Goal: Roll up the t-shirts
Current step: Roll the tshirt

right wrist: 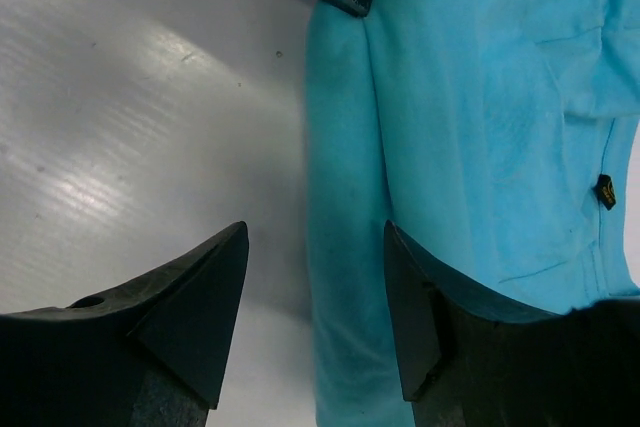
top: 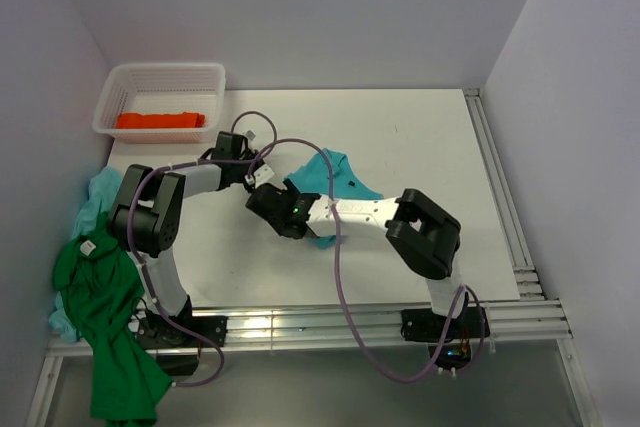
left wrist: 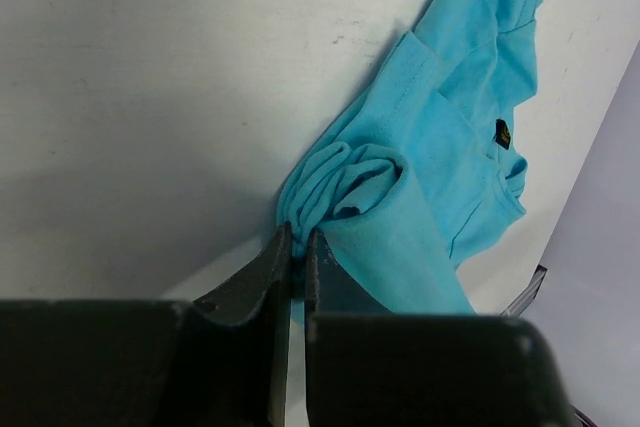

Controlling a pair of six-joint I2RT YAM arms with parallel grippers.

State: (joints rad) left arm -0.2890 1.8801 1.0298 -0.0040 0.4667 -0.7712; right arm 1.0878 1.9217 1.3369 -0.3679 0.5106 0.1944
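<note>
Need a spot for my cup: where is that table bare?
Bare: the right half, between the turquoise t-shirt and the right rail; also the far strip right of the basket. Crowded: the centre around both arms, and the left edge with the green t-shirt.

You have one turquoise t-shirt [top: 335, 175] mid-table [top: 430, 137], mostly flat, one edge bunched into a loose roll. The orange-red t-shirt [top: 160, 120] lies folded in the basket [top: 165, 67]. The bright green t-shirt [top: 105, 317] drapes off the table's left edge, over a crumpled second turquoise t-shirt [top: 98, 197].
</note>
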